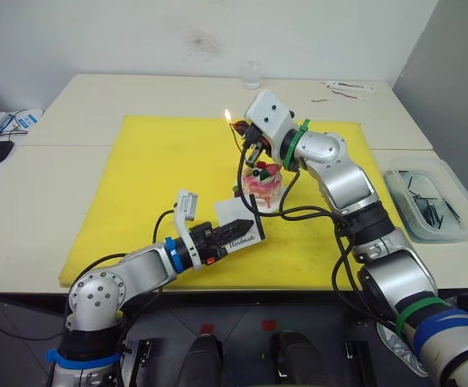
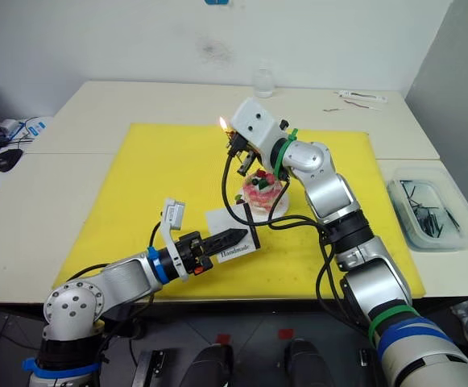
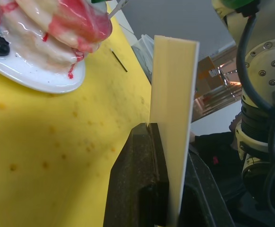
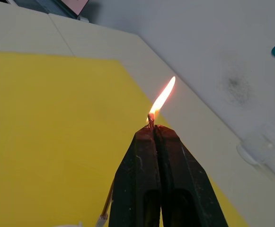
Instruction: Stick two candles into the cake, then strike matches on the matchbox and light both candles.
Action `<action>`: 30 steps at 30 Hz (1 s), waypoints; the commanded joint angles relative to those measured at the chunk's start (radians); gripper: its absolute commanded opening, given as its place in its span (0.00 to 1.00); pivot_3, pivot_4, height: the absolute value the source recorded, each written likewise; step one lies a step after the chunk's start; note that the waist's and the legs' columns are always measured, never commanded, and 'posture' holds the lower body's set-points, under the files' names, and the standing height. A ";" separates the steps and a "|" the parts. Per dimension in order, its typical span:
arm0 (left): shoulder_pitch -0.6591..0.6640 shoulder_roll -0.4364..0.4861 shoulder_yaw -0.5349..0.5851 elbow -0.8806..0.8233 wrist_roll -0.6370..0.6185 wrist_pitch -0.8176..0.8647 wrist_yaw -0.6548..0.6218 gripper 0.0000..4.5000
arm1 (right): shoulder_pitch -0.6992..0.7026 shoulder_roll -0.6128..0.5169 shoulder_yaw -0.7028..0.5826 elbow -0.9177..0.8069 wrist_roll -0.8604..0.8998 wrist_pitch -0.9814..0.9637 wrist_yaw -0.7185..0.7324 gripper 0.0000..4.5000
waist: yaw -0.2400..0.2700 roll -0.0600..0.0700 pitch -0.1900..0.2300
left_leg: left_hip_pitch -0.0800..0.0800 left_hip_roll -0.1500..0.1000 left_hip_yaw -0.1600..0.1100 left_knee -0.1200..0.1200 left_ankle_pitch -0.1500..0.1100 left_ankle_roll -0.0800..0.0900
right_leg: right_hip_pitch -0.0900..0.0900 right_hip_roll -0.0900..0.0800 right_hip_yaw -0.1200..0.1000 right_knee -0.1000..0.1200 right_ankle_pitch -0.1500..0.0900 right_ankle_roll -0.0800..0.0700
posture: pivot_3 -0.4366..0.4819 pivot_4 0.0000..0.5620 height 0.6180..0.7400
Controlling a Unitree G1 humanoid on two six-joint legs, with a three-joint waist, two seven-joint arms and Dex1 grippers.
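Note:
The pink-and-white cake (image 1: 263, 184) on its small white plate (image 3: 33, 78) stands in the middle of the yellow mat (image 1: 145, 185). Just above and left of it, my right gripper (image 1: 238, 126) is shut on a burning match, its flame (image 4: 163, 97) rising from the fingertips. A thin brown candle (image 4: 108, 199) slants just below those fingers. In front of the cake and a little to its left, my left gripper (image 1: 235, 239) is shut on the white "Handmade" matchbox (image 1: 238, 228), which it holds on edge. A short dark match (image 3: 119, 61) lies on the mat beyond the box.
A clear tub (image 1: 427, 201) holding dark sticks sits off the mat at the right. A small bottle (image 1: 252, 72) stands at the table's back edge, with thin wavy sticks (image 1: 342, 96) and a white packet to its right. A mouse (image 1: 0, 149) lies far left.

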 commanded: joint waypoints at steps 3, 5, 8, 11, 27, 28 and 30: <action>-0.019 0.002 -0.005 -0.019 -0.014 -0.015 -0.017 0.00 | 0.005 -0.008 -0.036 -0.135 0.018 0.057 -0.004 0.01 | 0.000 0.000 0.000 | 0.000 0.000 0.000 0.000 0.000 0.000 | 0.000 0.000 0.000 0.000 0.000 0.000 | 0.48 0.27 1.00; -0.020 0.002 -0.008 -0.018 -0.012 -0.014 -0.021 0.00 | 0.012 -0.012 -0.039 -0.158 0.019 0.074 -0.004 0.01 | 0.000 0.000 0.000 | 0.000 0.000 0.000 0.000 0.000 0.000 | 0.000 0.000 0.000 0.000 0.000 0.000 | 0.48 0.27 1.00; -0.020 0.004 -0.011 -0.016 -0.008 -0.013 -0.026 0.00 | 0.025 -0.020 -0.048 -0.193 0.025 0.095 -0.002 0.01 | 0.000 0.000 0.000 | 0.000 0.000 0.000 0.000 0.000 0.000 | 0.000 0.000 0.000 0.000 -0.001 -0.002 | 0.48 0.27 1.00; -0.024 0.011 -0.013 -0.011 -0.004 -0.007 -0.036 0.00 | 0.041 -0.041 -0.076 -0.275 0.051 0.150 0.012 0.01 | 0.001 0.000 0.000 | 0.000 0.000 0.000 0.000 0.000 0.000 | 0.000 0.000 0.000 0.000 -0.001 -0.002 | 0.48 0.27 1.00; -0.045 0.024 -0.063 0.014 0.040 0.000 -0.119 0.00 | 0.447 -0.451 -0.504 -0.578 0.196 0.349 0.005 0.01 | 0.009 0.000 0.000 | 0.000 -0.002 0.001 0.001 0.000 0.000 | 0.002 -0.002 0.000 -0.002 -0.003 -0.004 | 0.48 0.27 1.00; -0.049 0.022 -0.068 0.017 0.046 0.000 -0.125 0.00 | 0.477 -0.461 -0.527 -0.548 0.179 0.347 -0.028 0.01 | 0.008 0.000 0.000 | 0.000 -0.002 0.002 0.001 0.000 0.000 | 0.001 -0.003 0.000 -0.002 -0.003 -0.004 | 0.48 0.27 1.00; -0.057 0.017 -0.077 0.025 0.059 -0.001 -0.138 0.00 | 0.519 -0.465 -0.583 -0.487 0.150 0.373 -0.114 0.01 | 0.002 0.000 0.000 | 0.000 -0.002 0.002 0.001 0.000 0.000 | 0.001 -0.003 0.000 -0.002 -0.003 -0.004 | 0.48 0.27 1.00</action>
